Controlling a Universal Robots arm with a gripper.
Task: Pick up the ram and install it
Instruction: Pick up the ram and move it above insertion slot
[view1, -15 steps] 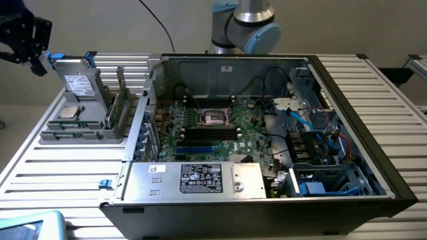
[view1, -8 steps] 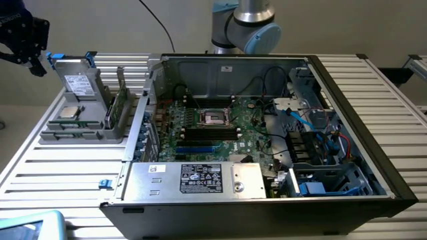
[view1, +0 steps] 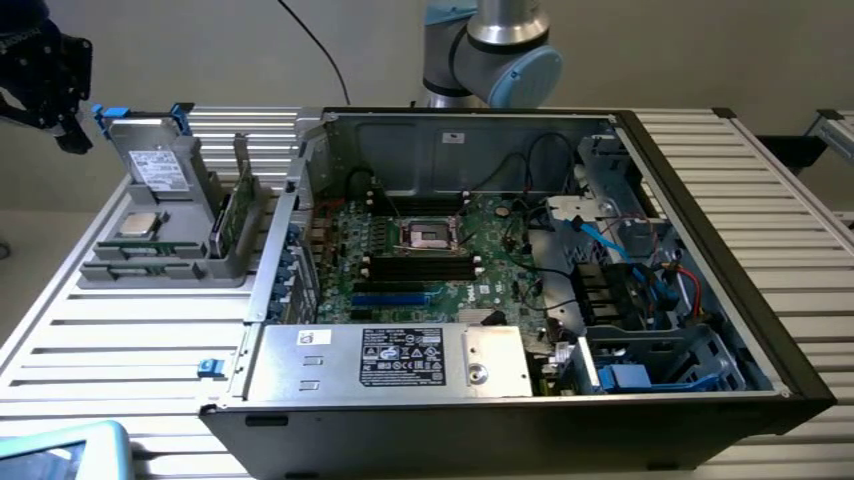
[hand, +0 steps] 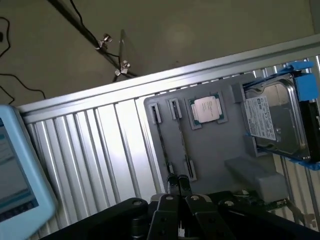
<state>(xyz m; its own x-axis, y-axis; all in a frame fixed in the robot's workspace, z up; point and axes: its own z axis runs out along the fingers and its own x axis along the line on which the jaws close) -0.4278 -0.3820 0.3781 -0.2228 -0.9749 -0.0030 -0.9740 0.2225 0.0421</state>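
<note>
Gripper (hand: 178, 186), black and angular, hangs above the desk (view1: 120, 350) with its jaws pressed together and nothing between them. Below and beyond it the ram (view1: 228, 222), a slim green circuit-board stick, stands on edge in a narrow slot of the matte grey plastic tray (view1: 147, 272), at about nine o'clock from the open computer case (view1: 454, 150) in the exterior view. Brought down closed, the gripper would likely strike the board's thin top edge instead of straddling it, which could tilt the stick or jam it in its slot. A sideways drift risks knocking the square silver processor chip (view1: 138, 224) lying flat beside it, or the boxy grey drive (view1: 163, 165) with blue tabs, which stands toward the tray's twelve o'clock end. The desk is ribbed, bright aluminium. Farthest off, the motherboard's long black slots (view1: 420, 268) appear empty inside the dark metal case.
</note>
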